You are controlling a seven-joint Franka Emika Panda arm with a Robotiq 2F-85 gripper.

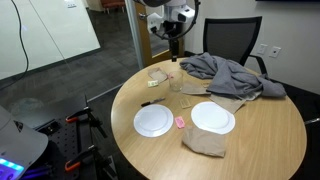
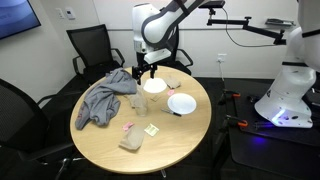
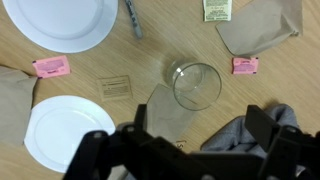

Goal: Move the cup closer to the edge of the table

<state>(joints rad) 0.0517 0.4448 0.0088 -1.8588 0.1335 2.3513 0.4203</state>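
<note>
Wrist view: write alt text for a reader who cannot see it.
A small clear cup stands upright on the tan wood table, just above the open jaws at the bottom edge. Two white plates lie left, a grey cloth lower right.

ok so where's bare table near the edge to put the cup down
Widest bare wood lies along the table rim between the grey cloth and the napkin. A narrower strip runs outside the plates. Around the cup it is crowded: plates, packets, cloth.

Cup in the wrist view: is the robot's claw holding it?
No, the cup stands free on the table, clear of the open gripper.
</note>
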